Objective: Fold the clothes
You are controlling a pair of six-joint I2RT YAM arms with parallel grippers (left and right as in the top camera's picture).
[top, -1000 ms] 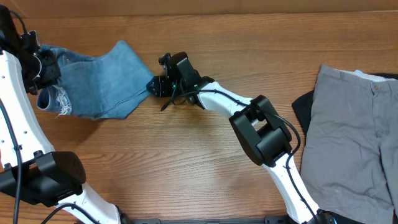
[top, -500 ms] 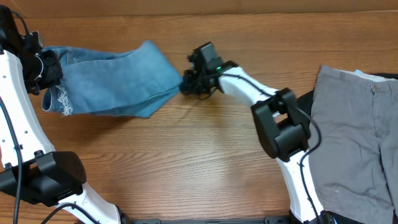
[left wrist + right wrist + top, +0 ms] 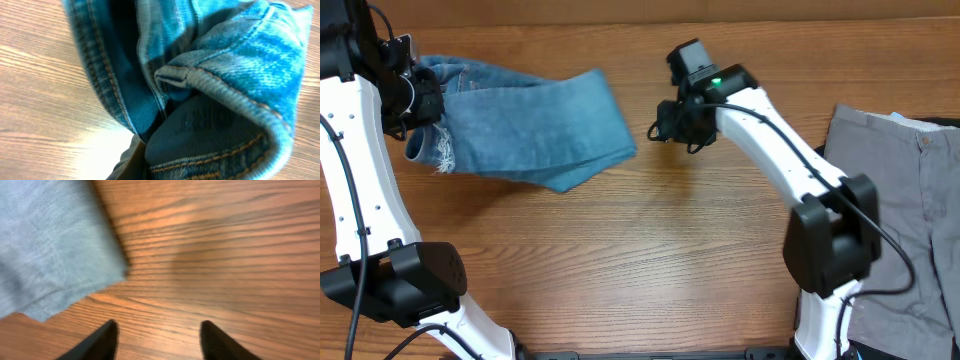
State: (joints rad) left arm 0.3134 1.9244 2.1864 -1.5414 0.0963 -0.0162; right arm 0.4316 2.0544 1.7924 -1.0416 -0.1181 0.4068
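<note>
The jeans (image 3: 530, 125) stretch across the upper left of the surface (image 3: 620, 260), folded over, with a frayed hem at their left end. The left jaws are pinching that end, and denim bunches around them in the left wrist view. The right jaws stand spread and hold nothing, just right of the jeans' folded edge but not touching it. Grey trousers (image 3: 890, 200) lie at the right edge.

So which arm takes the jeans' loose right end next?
Right, likely. The right gripper is open and empty beside that end of the jeans; the left gripper is shut on the opposite end.
</note>
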